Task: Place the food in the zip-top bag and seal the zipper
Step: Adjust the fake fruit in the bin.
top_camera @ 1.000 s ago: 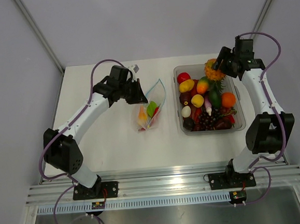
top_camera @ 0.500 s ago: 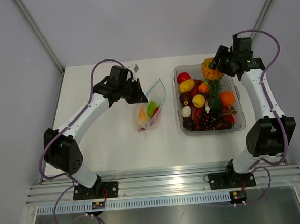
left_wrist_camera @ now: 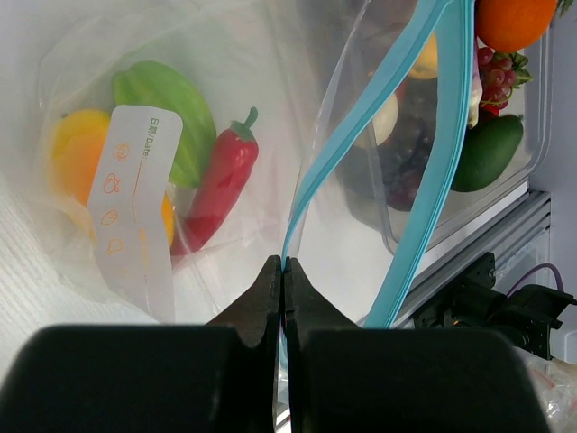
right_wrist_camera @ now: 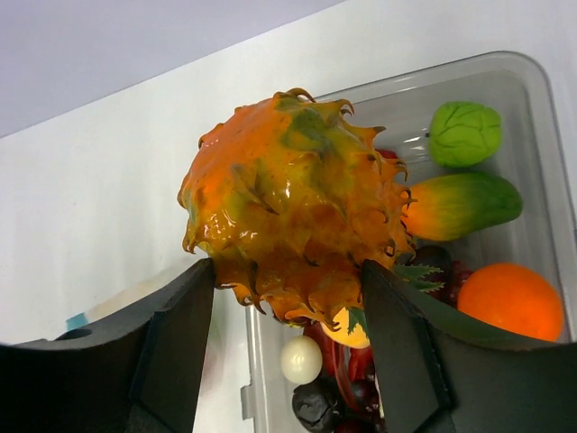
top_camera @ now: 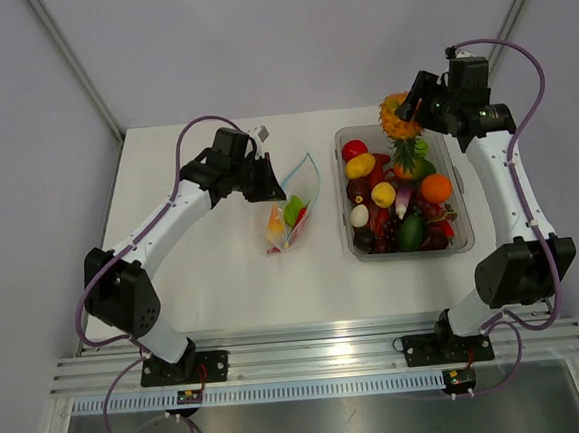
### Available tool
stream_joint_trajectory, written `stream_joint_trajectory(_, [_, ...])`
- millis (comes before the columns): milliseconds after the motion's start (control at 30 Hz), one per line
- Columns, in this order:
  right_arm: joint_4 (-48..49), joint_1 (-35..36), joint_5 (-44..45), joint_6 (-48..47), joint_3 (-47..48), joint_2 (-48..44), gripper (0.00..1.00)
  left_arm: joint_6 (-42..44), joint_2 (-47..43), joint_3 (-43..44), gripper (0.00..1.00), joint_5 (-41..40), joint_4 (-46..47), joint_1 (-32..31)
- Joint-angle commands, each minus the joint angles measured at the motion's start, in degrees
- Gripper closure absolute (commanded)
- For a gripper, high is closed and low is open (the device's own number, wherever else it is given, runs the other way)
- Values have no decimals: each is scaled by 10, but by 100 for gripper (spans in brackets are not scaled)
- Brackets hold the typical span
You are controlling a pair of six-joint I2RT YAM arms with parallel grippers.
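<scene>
Two arms are engaged over the white table (top_camera: 224, 272), and I take things from biggest down. Directly under the right gripper (right_wrist_camera: 288, 307) sits the clear tub (top_camera: 350, 247), heaped with the remaining food. The zip-top bag (top_camera: 303, 190) lies to that gripper's left and lower, a little nearer the bases, across a bare gap of table. Its long axis runs from the closed bottom on the near side to the mouth on the far side, and the mouth gapes toward the tub. The right gripper's jaws stand wide and clamp a spiky orange-yellow fruit (right_wrist_camera: 288, 198), lifted clear of the heap. The left gripper (left_wrist_camera: 283, 289) is pinched tight on one lip of the zipper (left_wrist_camera: 433, 180), holding the mouth open. The other blue lip bows away just beyond its fingertips. Inside the bag, past those fingertips, I see a green pepper (left_wrist_camera: 171, 104), a red chilli (left_wrist_camera: 221, 185) and something yellow-orange (left_wrist_camera: 77, 149). I judge the right arm must carry leftward and down, lined up with that axis. The fruit looks broad for the opening.
</scene>
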Motion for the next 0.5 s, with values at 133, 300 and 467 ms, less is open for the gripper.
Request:
stream_joint_trajectory(133, [-13,27,-54,11,-24,-65,72,-4,-15,-6,100,16,25,-2])
stream_joint_trajectory(300, [-15,43,-80,19,-112,-106,71,-2,-13,-7,100,18,25,-2])
stream_joint_trajectory(467, [-66,51,-85,-8,-127,-93,68,-9,-17,-14,100,21,36,-2])
